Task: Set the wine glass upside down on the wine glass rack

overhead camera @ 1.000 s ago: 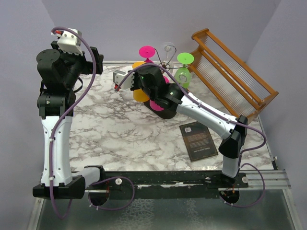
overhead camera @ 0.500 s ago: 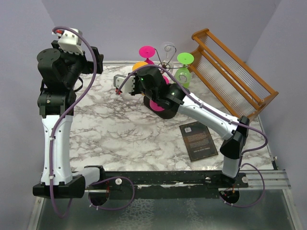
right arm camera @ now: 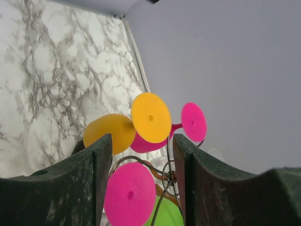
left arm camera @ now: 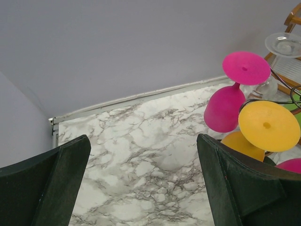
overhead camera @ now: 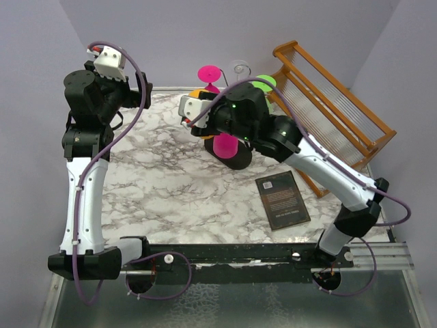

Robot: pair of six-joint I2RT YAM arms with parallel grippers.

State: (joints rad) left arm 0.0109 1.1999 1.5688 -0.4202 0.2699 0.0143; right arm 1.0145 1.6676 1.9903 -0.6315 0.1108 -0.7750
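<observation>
Wine glass, orange, hangs foot-up on the wine glass rack.
My right claw gapes empty just before it, my left claw is spread empty as well, and a pink glass hangs beyond, above the marble worktop.

- The wine glass rack stands just ahead of the right gripper, with wine glasses hanging upside down on it.
- A book lies on the table, nearer the bases and to the gripper's right.
- A dish rack stands well to the gripper's right.
</observation>
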